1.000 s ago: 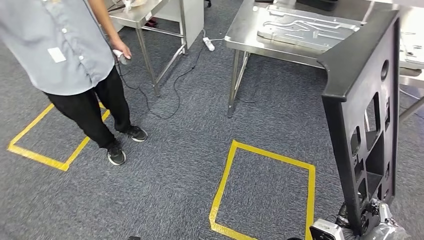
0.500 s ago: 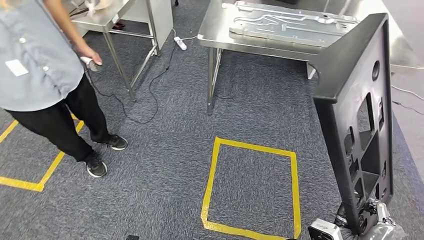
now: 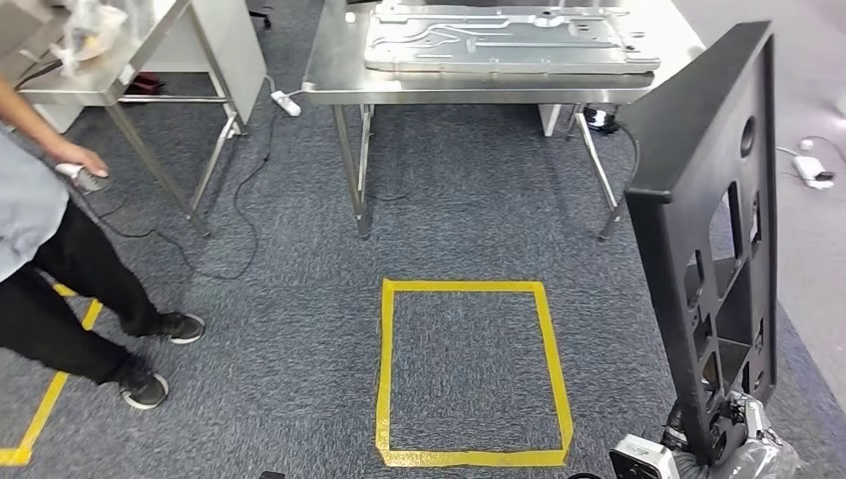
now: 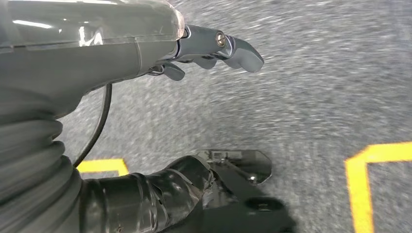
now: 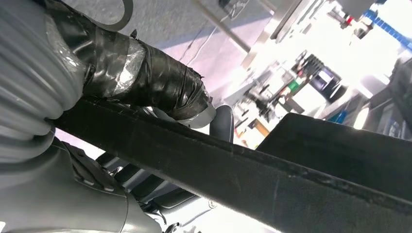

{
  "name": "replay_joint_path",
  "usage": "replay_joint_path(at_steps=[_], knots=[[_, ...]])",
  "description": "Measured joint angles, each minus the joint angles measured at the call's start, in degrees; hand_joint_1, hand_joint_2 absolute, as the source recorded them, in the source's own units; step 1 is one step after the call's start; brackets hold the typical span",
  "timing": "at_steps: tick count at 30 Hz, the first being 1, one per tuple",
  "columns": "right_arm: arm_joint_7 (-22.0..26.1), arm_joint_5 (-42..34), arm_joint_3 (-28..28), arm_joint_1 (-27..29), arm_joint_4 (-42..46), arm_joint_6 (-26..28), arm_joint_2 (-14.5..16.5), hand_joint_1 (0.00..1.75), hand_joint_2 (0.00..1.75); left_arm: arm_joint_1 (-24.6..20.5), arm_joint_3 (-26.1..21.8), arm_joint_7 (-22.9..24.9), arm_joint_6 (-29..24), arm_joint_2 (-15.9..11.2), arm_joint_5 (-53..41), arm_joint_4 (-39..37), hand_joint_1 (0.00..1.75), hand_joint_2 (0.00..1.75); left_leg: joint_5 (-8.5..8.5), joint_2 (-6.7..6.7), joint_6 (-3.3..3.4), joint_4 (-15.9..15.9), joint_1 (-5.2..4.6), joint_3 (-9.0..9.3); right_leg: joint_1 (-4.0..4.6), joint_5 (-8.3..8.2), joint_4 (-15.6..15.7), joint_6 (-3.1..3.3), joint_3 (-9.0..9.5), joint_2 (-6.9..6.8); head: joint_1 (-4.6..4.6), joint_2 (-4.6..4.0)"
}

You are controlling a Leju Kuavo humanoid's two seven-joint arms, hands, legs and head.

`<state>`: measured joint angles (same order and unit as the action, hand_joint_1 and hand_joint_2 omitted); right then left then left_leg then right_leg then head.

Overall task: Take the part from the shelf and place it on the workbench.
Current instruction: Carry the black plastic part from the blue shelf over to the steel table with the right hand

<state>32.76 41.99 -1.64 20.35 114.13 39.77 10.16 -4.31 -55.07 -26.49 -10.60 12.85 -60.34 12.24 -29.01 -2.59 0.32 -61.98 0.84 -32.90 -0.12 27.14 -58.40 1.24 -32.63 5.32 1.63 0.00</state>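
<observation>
While the robot stands on grey carpet (image 3: 299,329), its right hand (image 3: 733,439) holds a large black part (image 3: 713,200) upright at the right side of the head view. The part is a flat black panel with several cut-out openings, a round hole near its upper end, and a thick angled top edge. Its lower end sits in the right hand, low in the head view, and in the right wrist view the fingers (image 5: 221,121) wrap around the part's dark edge (image 5: 243,170), holding it firmly.

The left hand (image 4: 214,46) hangs over the carpet with its fingers curled loosely inward and nothing in them.

Ahead stands a steel table (image 3: 329,85) on thin metal legs, well apart from the black part. A flat silver metal plate (image 3: 509,40) with raised ribs lies on its top. On the carpet in front of this table, yellow tape forms a rectangle (image 3: 469,289).

To the left is a second steel table (image 3: 130,70) with a crumpled clear bag (image 3: 85,25) on it. A white power strip (image 3: 284,102) and dark cables lie on the floor between the two tables. A person (image 3: 50,269) in a grey shirt, black trousers and dark shoes stands at the left edge, one hand holding a small object.
</observation>
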Motion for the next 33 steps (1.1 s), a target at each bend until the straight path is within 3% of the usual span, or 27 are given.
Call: replay_joint_path(at_steps=[2,4,5,7,9,10,11,12,13,14,16,21,23,25,26,27,28,30,31,33], knots=[[-0.17,0.27,-0.25,-0.08,-0.05,0.00,-0.13,1.75,1.75,-0.03,0.03,-0.39,0.26,-0.19,-0.13,0.00,0.00,1.75,0.77,-2.08,0.41,3.44,-0.14,1.27,-0.29,0.10,-0.40,-0.65,-0.56,1.15,-0.01,0.00],[-0.30,0.44,-0.39,-0.04,-0.07,0.00,-0.30,1.75,1.75,-0.14,0.05,-0.57,0.45,-0.25,-0.19,0.00,0.00,1.75,0.86,-1.38,0.74,3.93,-0.18,1.52,-0.58,-0.03,-0.38,-1.45,-0.93,2.30,-0.03,0.00],[-0.38,0.49,-0.43,0.03,-0.08,0.01,-0.42,1.75,1.75,-0.17,0.06,-0.60,0.56,-0.27,-0.19,0.00,0.00,1.75,1.04,-0.79,0.99,4.29,-0.08,1.71,-0.56,0.06,-0.51,-1.78,-1.01,2.10,-0.02,0.00],[-0.77,0.70,-0.61,-0.12,-0.11,0.01,-0.74,1.75,1.75,-0.13,0.06,-0.61,0.77,-0.29,-0.16,0.00,0.00,1.75,1.41,0.44,1.53,5.01,0.30,2.09,-0.39,1.90,-3.35,-2.36,-2.35,-0.73,0.13,0.00],[-1.56,1.18,-1.01,-0.39,-0.32,0.01,-1.12,1.75,1.75,-0.02,0.06,-0.59,0.93,-0.31,-0.15,0.00,0.00,1.75,1.33,1.50,1.73,5.08,0.26,2.18,-0.54,5.39,-10.13,-2.99,-5.71,-4.10,0.25,0.00],[-2.06,1.49,-1.21,-0.46,-0.50,0.01,-1.29,1.75,1.75,0.04,0.06,-0.57,1.00,-0.32,-0.14,0.00,0.00,1.75,1.23,2.00,1.71,5.04,0.26,2.18,-0.76,6.60,-13.45,-3.28,-7.41,-4.74,0.25,0.00],[-2.46,1.78,-1.35,-0.46,-0.69,0.01,-1.44,1.75,1.75,0.06,0.06,-0.55,1.04,-0.32,-0.14,0.00,0.00,1.75,1.11,2.41,1.64,5.00,0.28,2.23,-1.01,6.75,-15.17,-3.50,-8.32,-4.99,0.24,0.00],[-2.78,2.01,-1.45,-0.45,-0.90,0.01,-1.56,1.75,1.75,0.07,0.06,-0.54,1.05,-0.32,-0.14,0.00,0.00,1.75,0.98,2.73,1.52,4.97,0.32,2.33,-1.23,5.81,-14.79,-3.66,-8.14,-5.11,0.25,0.00],[-2.99,2.18,-1.54,-0.46,-1.07,0.01,-1.66,1.75,1.75,0.06,0.06,-0.53,1.07,-0.31,-0.14,0.00,0.00,1.75,0.81,2.93,1.35,4.94,0.37,2.51,-1.43,3.90,-11.99,-3.75,-6.70,-5.21,0.25,0.00],[-3.08,2.31,-1.62,-0.49,-1.20,0.01,-1.74,1.75,1.75,0.04,0.06,-0.53,1.08,-0.31,-0.14,0.00,0.00,1.75,0.61,3.07,1.12,4.90,0.42,2.74,-1.57,1.94,-7.74,-3.78,-4.52,-5.38,0.25,0.00],[-3.20,2.48,-1.74,-0.64,-1.41,-0.01,-1.83,1.75,1.75,-0.03,0.06,-0.54,1.09,-0.31,-0.15,0.00,0.00,1.75,0.25,3.21,0.56,4.84,0.32,3.07,-1.41,-0.19,-1.29,-3.52,-1.13,-5.66,0.25,0.00],[-3.21,4.03,-1.98,-0.86,-1.61,-0.02,-1.89,1.75,1.75,-0.14,0.06,-0.78,1.78,-0.37,-0.45,0.00,0.00,1.75,-0.84,3.29,-1.06,4.06,0.39,3.19,-0.98,-0.06,0.20,-1.67,-0.29,-5.42,0.18,0.00],[-2.67,4.83,-2.24,-1.10,-1.71,-0.02,-1.84,1.75,1.75,-0.13,0.07,-0.95,2.22,-0.44,-0.76,0.00,0.00,1.75,-3.84,3.16,-1.29,-1.16,0.47,0.81,-0.97,-0.07,0.51,-0.84,0.03,-5.42,0.12,0.00],[-2.27,5.10,-2.51,-1.28,-1.88,-0.02,-1.78,1.75,1.75,-0.08,0.08,-1.10,2.66,-0.50,-0.96,0.00,0.00,1.75,-7.19,3.07,-1.31,-9.29,0.42,-3.42,-0.63,0.09,0.47,-0.30,0.07,-5.40,0.07,0.00],[-2.20,5.05,-2.60,-1.31,-2.00,-0.02,-1.77,1.75,1.75,-0.01,0.08,-1.14,2.81,-0.52,-0.99,0.00,0.00,1.75,-7.61,3.07,-1.28,-11.87,0.41,-4.92,-0.45,0.18,0.40,-0.18,0.11,-5.34,0.07,0.00],[-2.15,4.93,-2.63,-1.32,-2.12,-0.02,-1.77,1.75,1.75,0.04,0.08,-1.17,2.90,-0.54,-1.02,0.00,0.00,1.75,-6.83,3.07,-1.17,-12.25,0.41,-5.39,-0.31,0.29,0.29,-0.09,0.19,-5.23,0.07,0.00],[-2.06,4.84,-2.65,-1.35,-2.22,-0.02,-1.77,1.75,1.75,0.07,0.08,-1.18,2.93,-0.56,-1.04,0.00,0.00,1.75,-5.02,3.06,-0.99,-10.39,0.38,-4.77,-0.19,0.44,0.15,-0.07,0.32,-5.10,0.07,0.00],[-1.61,4.98,-2.67,-1.43,-2.31,-0.02,-1.76,1.75,1.75,0.06,0.08,-1.20,2.95,-0.66,-1.06,0.00,0.00,1.75,-0.87,2.94,-0.31,-3.05,0.18,-1.66,-0.04,0.82,-0.18,-0.22,0.57,-4.84,0.09,0.00],[-1.22,5.19,-2.67,-1.48,-2.30,-0.02,-1.75,1.75,1.75,0.03,0.09,-1.23,2.95,-0.72,-1.08,0.00,0.00,1.75,0.26,2.87,0.00,0.13,0.03,-0.30,0.06,1.01,-0.39,-0.42,0.56,-4.74,0.09,0.00],[-0.30,5.46,-2.65,-1.55,-2.28,-0.02,-1.63,1.75,1.75,-0.04,0.10,-1.26,2.93,-0.84,-1.12,0.00,0.00,1.75,0.63,2.78,0.42,2.91,-0.32,0.80,0.08,1.14,-0.56,-0.98,0.39,-4.66,0.09,0.00]])
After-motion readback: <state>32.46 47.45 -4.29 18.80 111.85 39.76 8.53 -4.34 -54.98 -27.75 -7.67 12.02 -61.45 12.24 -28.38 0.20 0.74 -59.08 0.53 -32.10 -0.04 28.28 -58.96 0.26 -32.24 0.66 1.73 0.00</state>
